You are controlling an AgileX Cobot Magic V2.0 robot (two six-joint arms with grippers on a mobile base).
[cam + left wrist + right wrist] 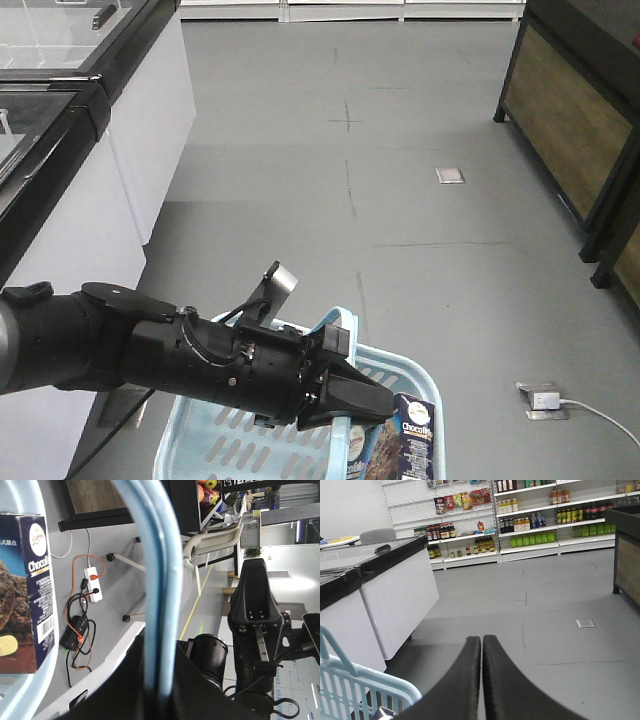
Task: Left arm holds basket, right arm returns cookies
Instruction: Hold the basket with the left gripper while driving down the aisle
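The light blue basket (405,372) hangs at the bottom of the front view. My left gripper (372,404) is shut on its blue handle (333,322). In the left wrist view the handle (155,580) runs up between the dark jaws of the left gripper (160,680). The dark navy cookies carton (415,440) stands upright inside the basket, also seen in the left wrist view (25,590). My right gripper (481,640) is shut and empty, beside and above the basket's rim (375,680). The right arm (255,615) shows in the left wrist view.
White chest freezers with black lids (100,150) line the left. A dark wood-panelled stand (580,120) is at the right. A floor socket with a white plug (545,400) lies at the lower right. Stocked shelves (535,520) stand far ahead.
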